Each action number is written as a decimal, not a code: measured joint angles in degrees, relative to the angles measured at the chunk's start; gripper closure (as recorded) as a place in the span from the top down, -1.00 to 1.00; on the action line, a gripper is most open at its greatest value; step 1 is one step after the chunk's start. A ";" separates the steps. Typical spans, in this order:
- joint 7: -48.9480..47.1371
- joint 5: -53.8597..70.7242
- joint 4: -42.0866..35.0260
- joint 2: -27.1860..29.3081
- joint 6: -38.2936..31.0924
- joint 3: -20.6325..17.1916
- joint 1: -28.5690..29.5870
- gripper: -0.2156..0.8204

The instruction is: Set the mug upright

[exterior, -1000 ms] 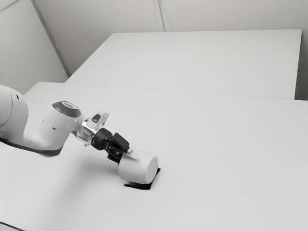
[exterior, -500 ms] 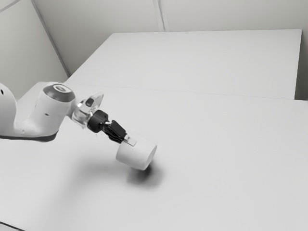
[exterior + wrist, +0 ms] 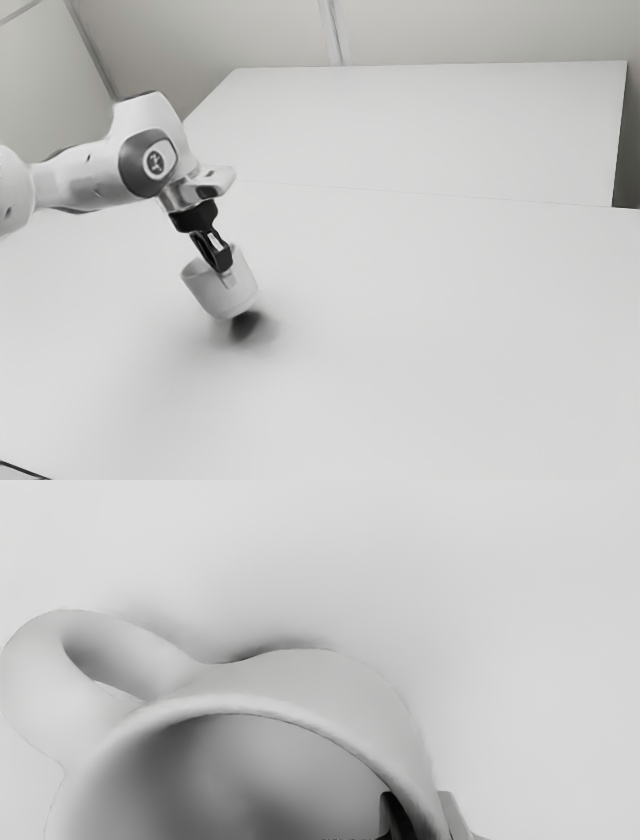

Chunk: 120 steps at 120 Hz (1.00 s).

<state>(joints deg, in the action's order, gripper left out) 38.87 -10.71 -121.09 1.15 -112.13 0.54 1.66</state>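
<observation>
In the exterior view my gripper (image 3: 226,268) points down and holds the white mug (image 3: 218,294) by its wall, one finger inside and one outside. The mug hangs above the table, tilted, its opening facing up and toward the exterior view's left, with a dark shadow under its base. In the wrist view the gripper (image 3: 419,812) is shut on the rim of the mug (image 3: 310,680), whose inside and looped handle show. The handle stands out from the wall away from the fingers.
A white table (image 3: 430,340) spreads under the arm and the mug. Behind it is another pale flat surface (image 3: 420,130), with light walls beyond. A dark thin edge (image 3: 25,471) lies at the exterior view's lower left corner.
The mug was lifted off the table and carried toward the exterior view's left. My hand turned from slanting to pointing down, swinging the mug's opening upward. The black patch beneath the mug became a soft shadow.
</observation>
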 joint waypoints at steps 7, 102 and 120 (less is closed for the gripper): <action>-2.03 3.33 -0.40 0.02 -1.96 -0.84 0.13 -0.93; -17.08 17.23 -12.94 -1.28 -23.92 -3.09 -3.67 0.01; -17.81 16.07 -11.06 0.06 -23.66 -2.97 -4.45 0.30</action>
<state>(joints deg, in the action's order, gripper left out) 21.05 5.36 -132.15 1.20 -135.78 -2.44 -2.79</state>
